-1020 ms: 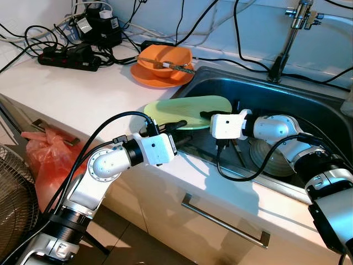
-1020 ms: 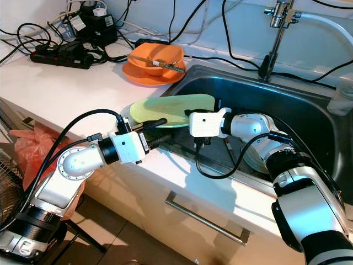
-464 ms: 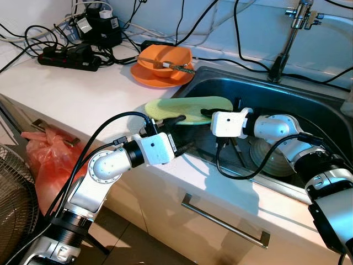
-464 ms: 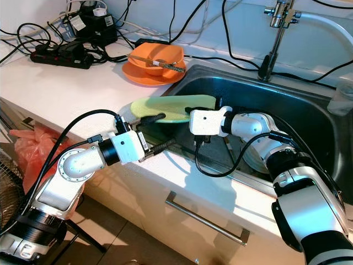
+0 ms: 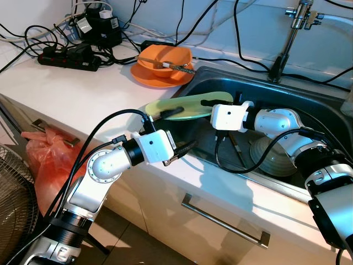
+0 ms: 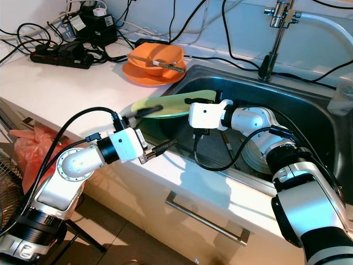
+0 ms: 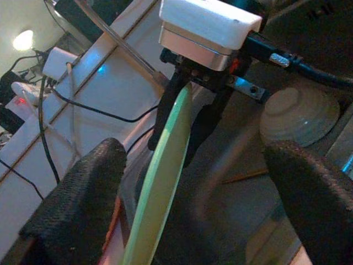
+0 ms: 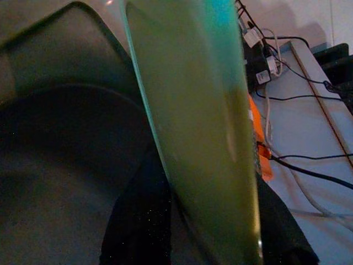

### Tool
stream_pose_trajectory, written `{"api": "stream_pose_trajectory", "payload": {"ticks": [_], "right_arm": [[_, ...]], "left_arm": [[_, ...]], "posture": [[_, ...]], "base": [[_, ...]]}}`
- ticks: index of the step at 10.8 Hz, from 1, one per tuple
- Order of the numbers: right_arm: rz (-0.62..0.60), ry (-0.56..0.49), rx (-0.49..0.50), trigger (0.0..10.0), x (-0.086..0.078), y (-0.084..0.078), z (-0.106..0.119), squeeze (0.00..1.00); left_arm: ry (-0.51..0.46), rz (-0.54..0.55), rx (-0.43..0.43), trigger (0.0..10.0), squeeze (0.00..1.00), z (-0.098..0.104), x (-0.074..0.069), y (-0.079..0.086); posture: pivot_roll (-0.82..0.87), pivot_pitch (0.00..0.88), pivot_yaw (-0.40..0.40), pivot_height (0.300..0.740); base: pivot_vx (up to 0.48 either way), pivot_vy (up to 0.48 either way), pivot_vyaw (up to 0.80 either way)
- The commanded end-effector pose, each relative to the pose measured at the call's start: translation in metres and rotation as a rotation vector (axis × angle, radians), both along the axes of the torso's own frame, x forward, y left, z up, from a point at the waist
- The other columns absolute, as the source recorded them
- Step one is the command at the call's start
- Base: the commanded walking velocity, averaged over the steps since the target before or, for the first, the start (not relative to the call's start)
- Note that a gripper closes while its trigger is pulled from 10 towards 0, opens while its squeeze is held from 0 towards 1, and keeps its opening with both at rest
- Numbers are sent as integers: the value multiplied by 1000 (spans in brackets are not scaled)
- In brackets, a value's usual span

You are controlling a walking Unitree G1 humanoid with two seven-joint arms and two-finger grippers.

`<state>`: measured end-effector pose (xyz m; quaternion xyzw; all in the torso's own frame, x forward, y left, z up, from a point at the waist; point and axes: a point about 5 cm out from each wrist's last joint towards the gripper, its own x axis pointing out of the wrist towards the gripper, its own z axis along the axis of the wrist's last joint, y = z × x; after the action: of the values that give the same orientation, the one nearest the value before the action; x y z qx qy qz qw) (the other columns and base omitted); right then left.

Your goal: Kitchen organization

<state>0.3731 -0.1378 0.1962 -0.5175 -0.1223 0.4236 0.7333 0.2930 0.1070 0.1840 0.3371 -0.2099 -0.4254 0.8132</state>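
the right gripper (image 5: 205, 105) is clamped on the far-right rim of the light green plate (image 5: 187, 105), holding it in the air over the near-left corner of the sink (image 5: 309, 107) — tilted, its left edge hanging above the counter's lip. in the right wrist view the plate (image 8: 193, 121) runs edge-on between the black fingers (image 8: 138, 221), which looks like a firm pinch on the rim.

the left gripper (image 5: 177, 131) sits at the counter edge with its jaws spread wide, one finger (image 5: 165, 113) up by the plate's left rim and the other low near the sink's front wall; whether the upper one touches the plate i cannot tell. the left wrist view shows the plate (image 7: 165, 176) between the two open fingers with a gap on each side, so it holds nothing. this looks like a handover being lined up — the plate offered edge-first so the left jaws can close across its thin rim.

further right in the sink, an upturned grey bowl (image 5: 271, 156) rests on the floor of the basin, under the right arm. on the far counter an orange bowl (image 5: 165, 58) stands on an orange plate (image 5: 144, 75) with a utensil (image 5: 175, 67) laid across it, beside a black power strip (image 5: 69, 57) and tangled cables. a likely home for the green plate is that counter, judging by the dishes already there.
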Motion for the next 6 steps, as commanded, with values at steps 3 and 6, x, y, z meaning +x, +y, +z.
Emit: {"api": "stream_pose_trajectory", "payload": {"ticks": [3,6], "right_arm": [[-12,-30,30,10000,3,0,10,0],[-11,-26,30,6745,3,0,10,0]], "left_arm": [[-33,18,-5,10000,1000,6,0,2],[-70,37,-32,10000,1000,12,2,2]], "posture": [[7,0,13,740],[7,0,9,740]], "base": [[0,0,0],[0,0,0]]}}
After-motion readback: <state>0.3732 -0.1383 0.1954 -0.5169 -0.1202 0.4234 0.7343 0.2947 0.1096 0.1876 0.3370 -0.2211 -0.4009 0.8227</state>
